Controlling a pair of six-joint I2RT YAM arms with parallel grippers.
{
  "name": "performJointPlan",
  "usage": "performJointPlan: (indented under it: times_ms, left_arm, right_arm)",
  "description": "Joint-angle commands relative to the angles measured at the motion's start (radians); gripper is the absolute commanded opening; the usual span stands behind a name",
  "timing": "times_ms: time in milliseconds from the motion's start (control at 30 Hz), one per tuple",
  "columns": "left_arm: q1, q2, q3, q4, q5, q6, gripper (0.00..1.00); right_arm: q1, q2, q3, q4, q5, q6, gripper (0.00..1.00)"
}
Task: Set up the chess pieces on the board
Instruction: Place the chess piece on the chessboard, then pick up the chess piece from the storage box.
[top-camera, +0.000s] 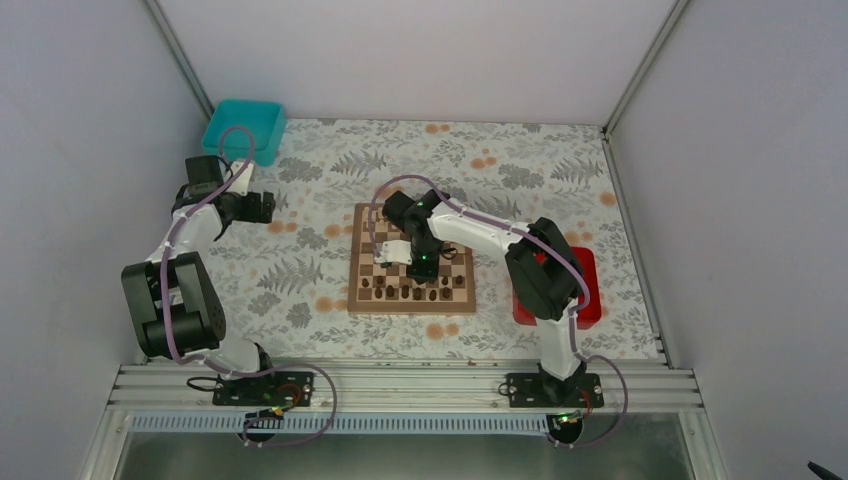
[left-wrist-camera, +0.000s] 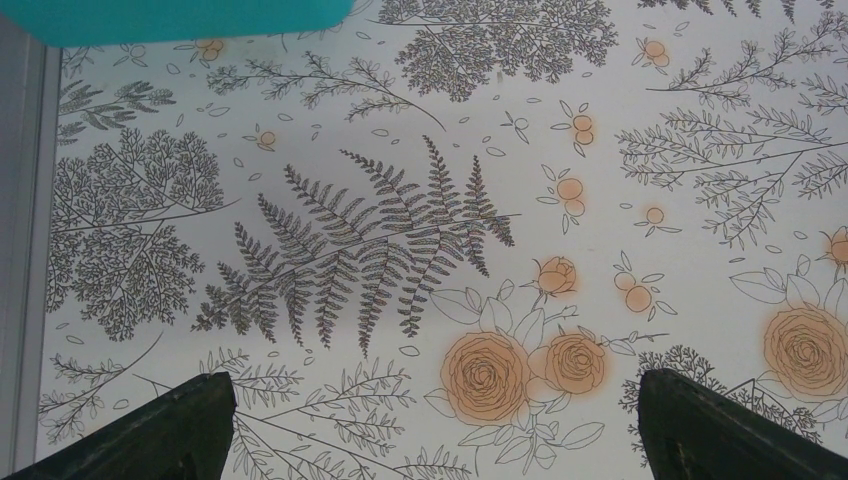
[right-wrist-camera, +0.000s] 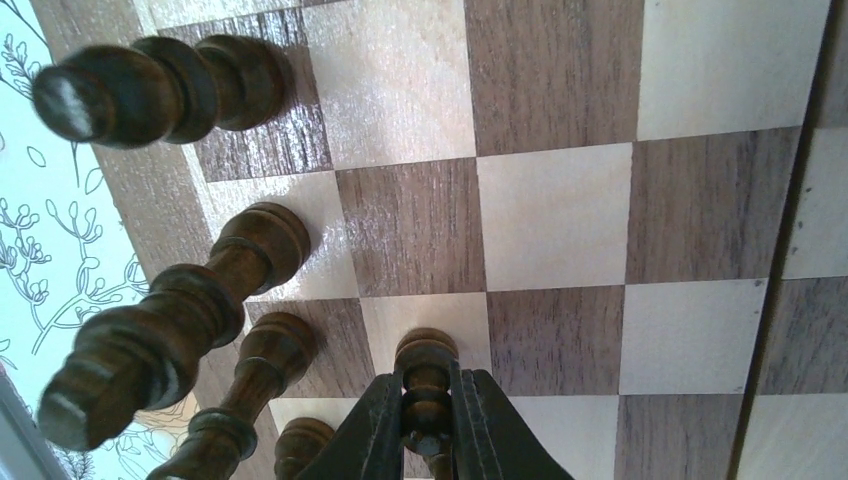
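Note:
The board (top-camera: 361, 300) lies mid-table, with several dark chess pieces (top-camera: 405, 292) along its near rows. My right gripper (top-camera: 422, 266) reaches down over the board. In the right wrist view it (right-wrist-camera: 427, 425) is shut on a dark chess piece (right-wrist-camera: 426, 360) whose base rests on a light square of the board (right-wrist-camera: 560, 220). Other dark pieces (right-wrist-camera: 250, 240) stand to its left near the board's edge. My left gripper (top-camera: 268, 208) hovers far left of the board; in the left wrist view it (left-wrist-camera: 435, 420) is open and empty over the flowered cloth.
A teal bin (top-camera: 243, 130) sits at the back left, its edge in the left wrist view (left-wrist-camera: 180, 18). A red tray (top-camera: 590, 300) lies right of the board, partly behind the right arm. A flowered cloth (top-camera: 300, 270) covers the table.

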Motion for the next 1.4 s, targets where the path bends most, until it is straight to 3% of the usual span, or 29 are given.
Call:
performJointPlan:
  times_ms: [0,533,800,933,1133,1367]
  left_arm:
    - [0.007,-0.011,-0.011,0.014,-0.002,-0.008,1.0]
    - [0.007,-0.008,-0.015,0.021,-0.007,-0.008,1.0]
    - [0.007,-0.004,-0.015,0.024,-0.007,-0.007,1.0]
    - [0.007,-0.005,-0.014,0.024,-0.01,-0.007,1.0]
    - [0.007,-0.015,-0.012,0.017,-0.002,-0.008,1.0]
    - [0.007,-0.018,-0.017,0.019,-0.011,-0.005,1.0]
  right_arm:
    - [0.01,-0.036,-0.008,-0.024,0.001,0.011,0.13]
    - [0.011,-0.014,-0.005,0.006,0.018,0.011,0.19]
    - [0.008,-0.058,0.024,-0.001,0.007,0.01,0.37]
    - [-0.028,-0.117,0.013,-0.015,0.054,0.02,0.41]
    - [-0.25,-0.314,-0.041,-0.042,0.068,0.041,0.42]
    - [-0.733,-0.665,-0.36,-0.023,0.015,-0.053,0.43]
